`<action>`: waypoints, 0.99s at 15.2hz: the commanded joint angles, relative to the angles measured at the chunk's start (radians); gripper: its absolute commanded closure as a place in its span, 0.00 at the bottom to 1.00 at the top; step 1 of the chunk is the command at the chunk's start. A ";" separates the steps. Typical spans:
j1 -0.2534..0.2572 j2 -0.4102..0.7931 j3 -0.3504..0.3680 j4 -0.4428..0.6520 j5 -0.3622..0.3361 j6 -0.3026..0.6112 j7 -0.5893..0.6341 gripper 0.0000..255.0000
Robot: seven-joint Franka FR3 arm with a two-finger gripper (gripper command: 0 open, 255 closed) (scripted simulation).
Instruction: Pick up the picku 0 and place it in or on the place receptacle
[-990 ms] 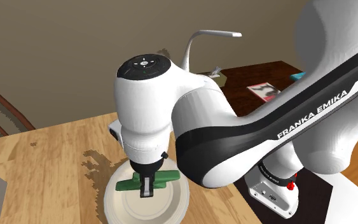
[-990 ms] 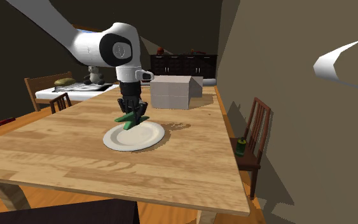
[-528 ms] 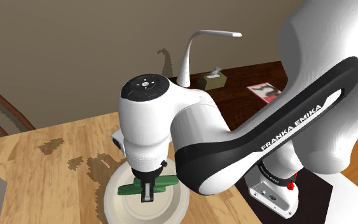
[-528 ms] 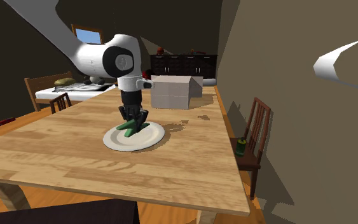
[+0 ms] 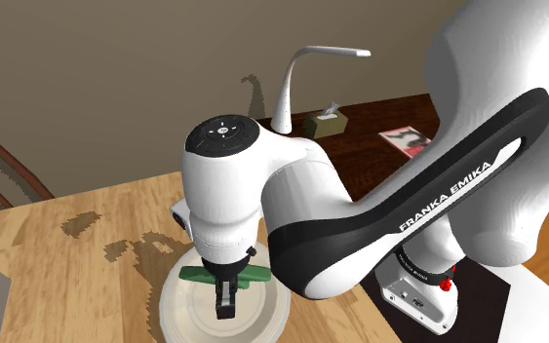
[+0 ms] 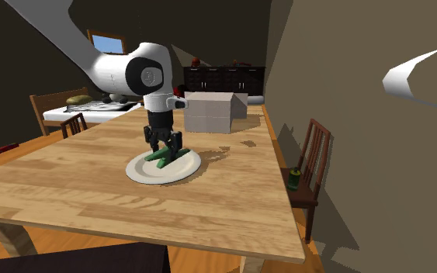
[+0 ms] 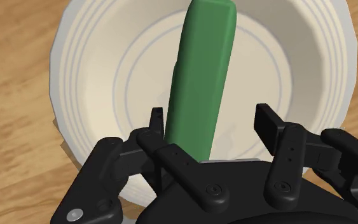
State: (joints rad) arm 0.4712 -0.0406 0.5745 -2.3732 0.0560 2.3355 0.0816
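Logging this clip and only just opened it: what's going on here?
A white Franka arm holds its black claw low over a cream plate on a wooden table. A long green block lies flat on the plate. The claw's fingers stand apart around the block's near end, so nothing is gripped. The placing looks done.

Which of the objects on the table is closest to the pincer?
The green bar. It lies on the white plate, directly beneath the open pincer and between its fingers, while the pale box stands well behind them.
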 commanded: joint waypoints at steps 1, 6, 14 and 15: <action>0.000 0.000 0.000 0.000 0.000 0.000 0.000 0.00; 0.000 -0.050 -0.005 0.028 0.031 -0.071 -0.024 0.00; 0.002 -0.089 -0.013 0.057 0.052 -0.135 -0.040 0.00; 0.002 -0.089 -0.013 0.057 0.052 -0.135 -0.040 0.00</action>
State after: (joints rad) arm 0.4729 -0.1290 0.5614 -2.3161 0.1075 2.2011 0.0419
